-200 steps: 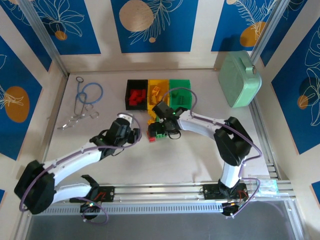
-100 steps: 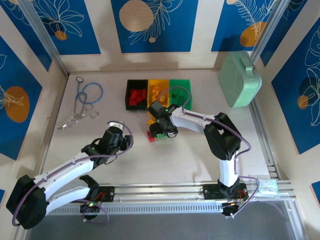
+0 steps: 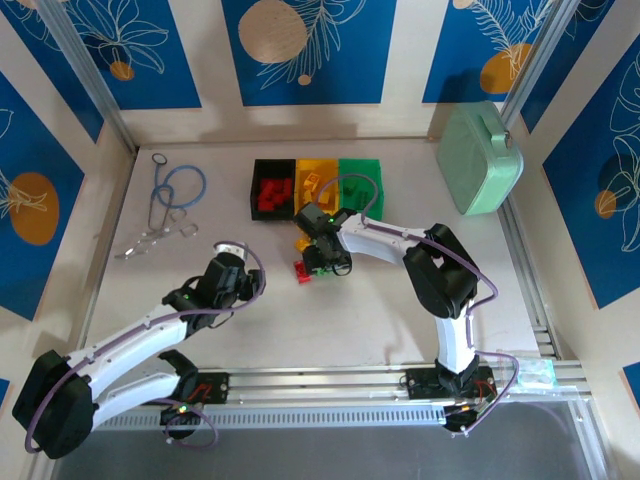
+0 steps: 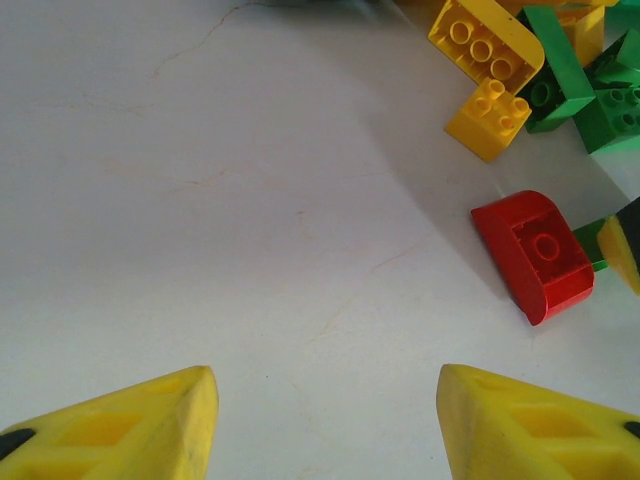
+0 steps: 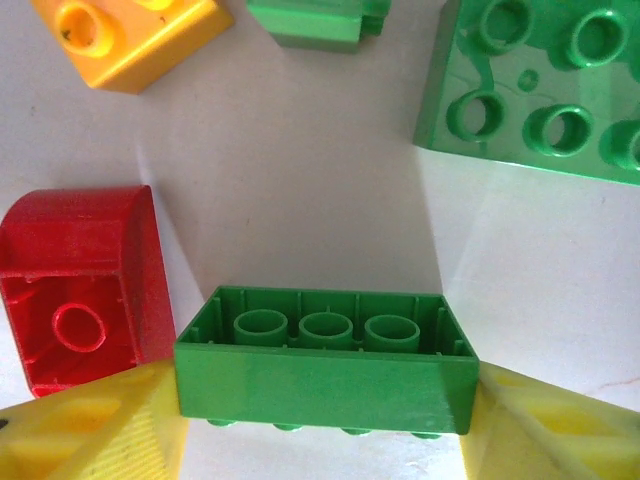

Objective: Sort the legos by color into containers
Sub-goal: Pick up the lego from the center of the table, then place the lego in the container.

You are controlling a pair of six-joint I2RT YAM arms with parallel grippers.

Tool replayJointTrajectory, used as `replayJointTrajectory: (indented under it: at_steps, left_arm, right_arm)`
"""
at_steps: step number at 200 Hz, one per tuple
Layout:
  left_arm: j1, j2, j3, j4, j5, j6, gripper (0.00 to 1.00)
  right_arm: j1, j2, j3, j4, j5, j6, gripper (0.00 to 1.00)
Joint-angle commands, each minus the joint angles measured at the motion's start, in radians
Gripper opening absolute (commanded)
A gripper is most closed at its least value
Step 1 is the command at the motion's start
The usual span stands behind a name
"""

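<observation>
Three bins stand in a row at the back: black [image 3: 256,188] holding red legos, yellow [image 3: 316,185], green [image 3: 362,180]. Just in front of them lies a loose pile of legos. My right gripper [image 3: 320,262] [image 5: 322,412] is down in the pile, shut on an upside-down green brick [image 5: 325,375] held by its two ends. A red curved brick [image 5: 80,285] [image 3: 302,272] lies at its left, and a larger green brick [image 5: 540,90] and a yellow one [image 5: 130,35] sit further ahead. My left gripper [image 4: 325,420] [image 3: 250,282] hangs open over bare table, the red brick [image 4: 535,255] ahead to its right.
A blue stethoscope [image 3: 175,190] and metal clips [image 3: 150,240] lie at the back left. A large mint-green case [image 3: 480,160] rests at the back right. Aluminium rails [image 3: 330,380] run along the near edge.
My left arm has drawn back toward the near left, away from the pile. My right gripper has moved slightly down within the pile, closing on the green brick.
</observation>
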Motion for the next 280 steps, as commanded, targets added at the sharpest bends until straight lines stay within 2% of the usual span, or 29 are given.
replayJointTrajectory:
  at_steps: [1,68,102,123,163,198,247,280]
  left_arm:
    - [0.011,-0.006,-0.008,-0.002,-0.01,-0.014,0.59]
    - [0.012,0.028,-0.005,0.033,0.047,-0.006,0.59]
    - [0.01,0.043,-0.012,0.04,0.061,-0.019,0.58]
    - [0.008,0.036,-0.021,0.042,0.068,-0.024,0.58]
    - [0.005,0.02,-0.032,0.036,0.075,-0.031,0.58]
    - [0.003,0.001,-0.032,0.021,0.073,-0.031,0.58]
    - [0.003,-0.021,-0.027,-0.005,0.067,-0.028,0.57]
    - [0.002,-0.032,-0.032,-0.017,0.062,-0.031,0.57]
  right_arm:
    - [-0.001,-0.007,-0.001,-0.005,0.01,0.001,0.62]
    - [-0.065,-0.104,0.015,-0.027,0.04,-0.042,0.6]
    - [-0.155,-0.126,0.082,-0.054,0.047,-0.104,0.6]
    - [-0.238,-0.11,0.155,-0.061,0.006,-0.153,0.6]
    - [-0.344,0.005,0.385,-0.14,0.008,-0.222,0.6]
    - [-0.418,0.137,0.604,-0.196,-0.04,-0.224,0.6]
    - [-0.454,0.335,0.916,-0.295,-0.004,-0.232,0.6]
    - [-0.469,0.421,1.043,-0.327,0.005,-0.233,0.6]
